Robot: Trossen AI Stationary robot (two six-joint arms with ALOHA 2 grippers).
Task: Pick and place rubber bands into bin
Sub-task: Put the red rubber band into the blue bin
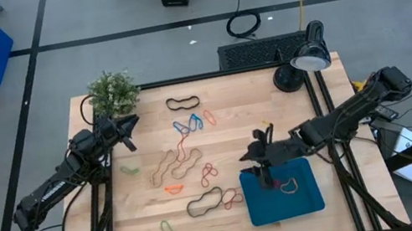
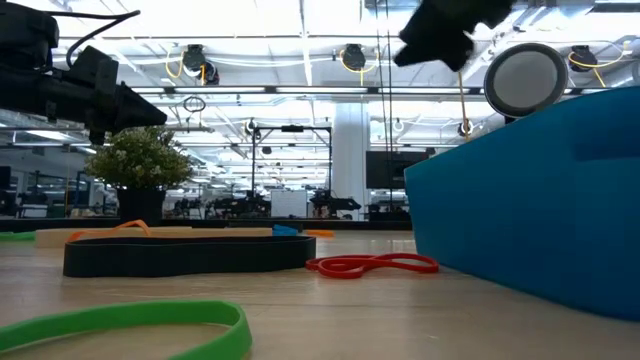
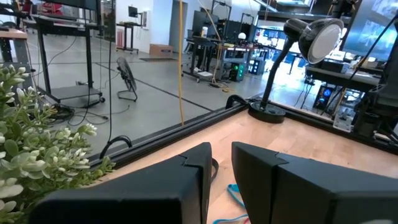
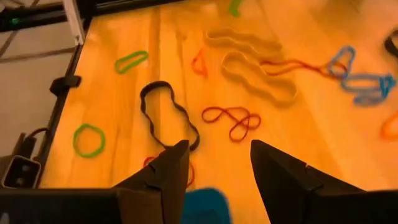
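Currently right gripper [image 1: 266, 174], fingers spread, empty, over teal bin [image 1: 310, 199] lower right; left gripper [image 1: 130, 125] narrowly parted, upper left.

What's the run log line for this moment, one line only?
right gripper: open, above bin left edge | bin: rubber band inside | left gripper: idle by plant | table: rubber bands remain

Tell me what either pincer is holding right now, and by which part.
Nothing. The right pincer stands open and empty above the bin; the left pincer grips nothing.
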